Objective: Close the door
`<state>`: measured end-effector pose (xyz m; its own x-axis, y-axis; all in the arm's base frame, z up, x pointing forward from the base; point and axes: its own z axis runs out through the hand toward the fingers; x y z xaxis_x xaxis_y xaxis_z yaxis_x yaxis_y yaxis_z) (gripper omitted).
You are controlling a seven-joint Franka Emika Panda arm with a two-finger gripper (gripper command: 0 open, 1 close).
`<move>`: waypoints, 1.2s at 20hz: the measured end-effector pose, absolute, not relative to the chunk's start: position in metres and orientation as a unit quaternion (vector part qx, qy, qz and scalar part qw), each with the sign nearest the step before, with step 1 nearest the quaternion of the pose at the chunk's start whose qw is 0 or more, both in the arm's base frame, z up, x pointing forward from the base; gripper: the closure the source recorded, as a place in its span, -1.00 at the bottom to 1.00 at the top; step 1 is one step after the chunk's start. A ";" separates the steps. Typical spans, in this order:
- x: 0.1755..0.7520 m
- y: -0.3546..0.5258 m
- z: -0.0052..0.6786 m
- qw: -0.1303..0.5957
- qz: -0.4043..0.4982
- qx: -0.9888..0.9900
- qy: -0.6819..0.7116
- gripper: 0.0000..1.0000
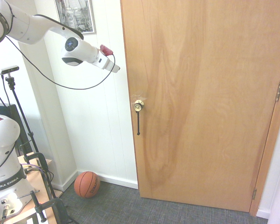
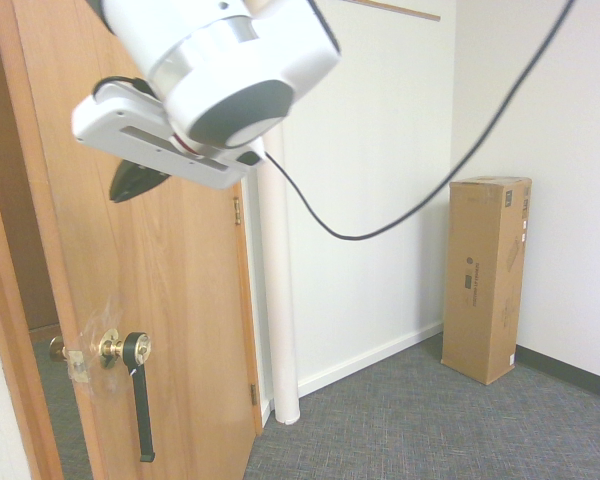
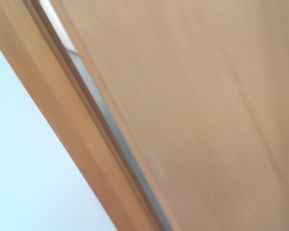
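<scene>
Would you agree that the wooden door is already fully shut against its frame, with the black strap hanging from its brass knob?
Not quite: the door is ajar. The wrist view shows a gap between its edge and the frame, and the second exterior view shows it swung open. The black strap does hang from the brass knob.

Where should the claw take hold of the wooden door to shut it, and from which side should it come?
Best bet is the black strap hanging straight down from the brass knob at the door's free edge, opposite the hinges. It is thin and hangs clear of the wood, so two fingers could probably close on it, coming straight at the door face. The round knob looks small and slippery.
</scene>
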<state>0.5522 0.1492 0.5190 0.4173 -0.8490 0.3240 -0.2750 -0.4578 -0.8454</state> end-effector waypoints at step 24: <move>0.736 0.177 0.344 0.384 -0.445 -0.717 0.375 1.00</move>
<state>0.7361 0.1767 0.3436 0.3228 -0.8793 0.3501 -0.1961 -0.4240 -0.8842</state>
